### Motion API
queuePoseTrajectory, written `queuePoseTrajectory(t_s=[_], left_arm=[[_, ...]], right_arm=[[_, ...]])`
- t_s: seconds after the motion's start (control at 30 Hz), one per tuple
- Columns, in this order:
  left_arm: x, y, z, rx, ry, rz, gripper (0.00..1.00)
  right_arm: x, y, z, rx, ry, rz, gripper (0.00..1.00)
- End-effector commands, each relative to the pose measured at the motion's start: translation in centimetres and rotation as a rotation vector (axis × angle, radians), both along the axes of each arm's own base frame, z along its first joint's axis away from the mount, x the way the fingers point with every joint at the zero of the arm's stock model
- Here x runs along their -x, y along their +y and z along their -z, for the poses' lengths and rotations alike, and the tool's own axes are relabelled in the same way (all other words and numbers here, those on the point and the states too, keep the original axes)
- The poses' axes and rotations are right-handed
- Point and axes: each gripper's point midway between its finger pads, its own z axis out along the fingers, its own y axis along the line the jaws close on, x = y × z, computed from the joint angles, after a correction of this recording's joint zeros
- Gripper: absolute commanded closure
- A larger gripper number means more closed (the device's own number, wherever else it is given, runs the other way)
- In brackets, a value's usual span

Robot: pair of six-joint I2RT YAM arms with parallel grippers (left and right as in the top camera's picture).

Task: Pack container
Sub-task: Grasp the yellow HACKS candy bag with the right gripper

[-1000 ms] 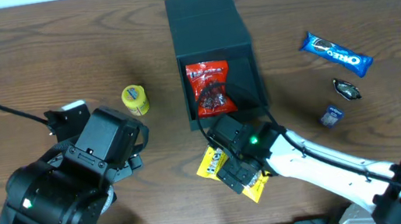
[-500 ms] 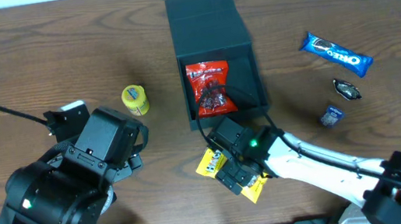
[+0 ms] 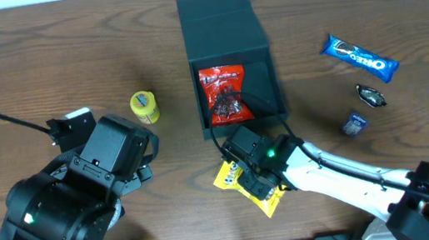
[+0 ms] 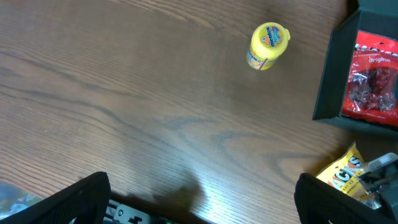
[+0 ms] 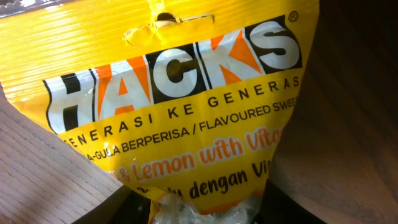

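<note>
**Now, right pincer [image 3: 254, 183] gripping the Hacks packet [image 5: 180, 106]**

Its jaws are standing partly closed, pinching the middle of the yellow packet, which is lying on the counter [image 3: 38, 61]. Just beyond, the dark container [image 3: 218, 23] is sitting open, a red packet [image 3: 225, 95] lying inside. Over on the other side, the left pincer [image 4: 199, 202] is gaping wide, holding nothing.

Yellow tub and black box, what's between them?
Nothing: just bare wooden table between the tub and the box, in the overhead view.

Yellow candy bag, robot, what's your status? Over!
Left gripper open. Right gripper clamped on yellow Hacks packet. Container open, red packet inside. Nothing between packet and container.
</note>
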Motion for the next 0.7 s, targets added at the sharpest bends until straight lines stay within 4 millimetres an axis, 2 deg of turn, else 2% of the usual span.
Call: queuePoseTrajectory(t_s=[0.0,0.2,0.27,0.47,0.57,0.67], left_arm=[[0.1,0.6,-0.1,-0.02,-0.009,-0.016,0.05],[0.1,0.6,-0.1,-0.02,-0.009,-0.016,0.05],[0.1,0.6,-0.1,-0.02,-0.009,-0.016,0.05],[0.1,0.6,-0.1,-0.02,-0.009,-0.016,0.05],[0.1,0.6,-0.1,-0.02,-0.009,-0.016,0.05],[0.1,0.6,-0.1,-0.021,-0.009,-0.016,0.05]], right_arm=[[0.1,-0.3,0.3,0.005,0.012,0.005,0.53],[0.0,-0.4,0.3,0.007,0.01,0.005,0.59],[0.0,-0.3,0.3,0.006,0.01,0.006,0.73],[-0.2,-0.1,0.1,-0.003,0.009,0.047,0.92],[-0.7,0.5,-0.7,-0.021,0.002,0.081,0.97],[-1.8,1.6,-3.3,-0.041,-0.012,0.101,0.99]])
